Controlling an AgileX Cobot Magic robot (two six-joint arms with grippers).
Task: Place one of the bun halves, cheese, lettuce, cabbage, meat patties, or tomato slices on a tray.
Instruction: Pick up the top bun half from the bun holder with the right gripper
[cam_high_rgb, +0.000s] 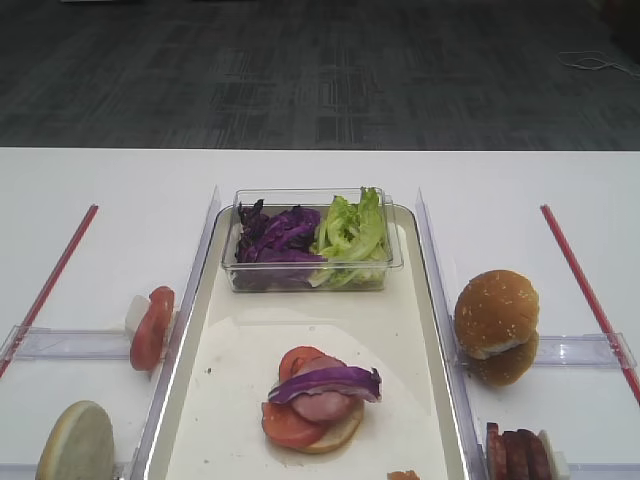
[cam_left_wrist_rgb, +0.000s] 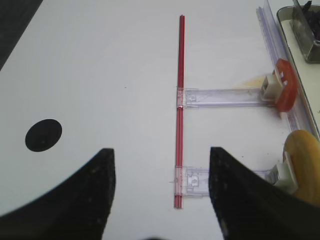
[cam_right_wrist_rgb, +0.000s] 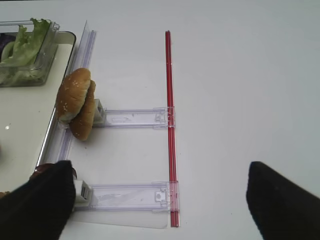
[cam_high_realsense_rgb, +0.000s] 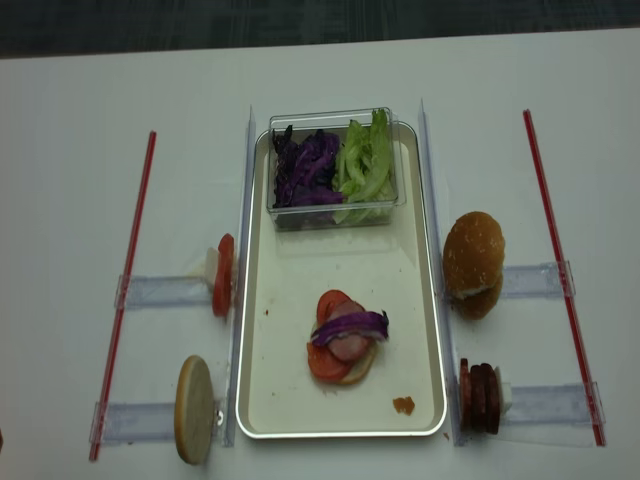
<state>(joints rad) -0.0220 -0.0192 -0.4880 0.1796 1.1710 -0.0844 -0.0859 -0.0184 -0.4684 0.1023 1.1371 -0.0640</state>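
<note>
The cream tray (cam_high_rgb: 200, 400) (cam_high_realsense_rgb: 262, 400) holds a stack of pale bun, tomato, pink meat and a purple strip (cam_high_rgb: 320, 400). At its far end a clear tub holds cabbage (cam_high_rgb: 280, 238) and lettuce (cam_high_rgb: 352, 232) (cam_right_wrist_rgb: 22, 47). Sesame bun halves (cam_high_rgb: 497, 312) (cam_right_wrist_rgb: 74, 97) stand on a rack to the right, with meat patties (cam_high_rgb: 518, 455) in front of them. Tomato slices (cam_high_rgb: 152, 328) (cam_left_wrist_rgb: 285, 92) stand on the left rack. Pale yellow cheese is in view by the tomato. My right gripper (cam_right_wrist_rgb: 160, 200) and left gripper (cam_left_wrist_rgb: 161, 195) hang open and empty over bare table beside the racks.
Red strips (cam_right_wrist_rgb: 170, 125) (cam_left_wrist_rgb: 180, 100) and clear plastic racks (cam_right_wrist_rgb: 130, 117) (cam_left_wrist_rgb: 220, 97) flank the tray on both sides. A pale seedless bun half (cam_high_rgb: 75, 440) (cam_left_wrist_rgb: 302, 160) stands at the front left. A black dot (cam_left_wrist_rgb: 43, 134) marks the table on the left.
</note>
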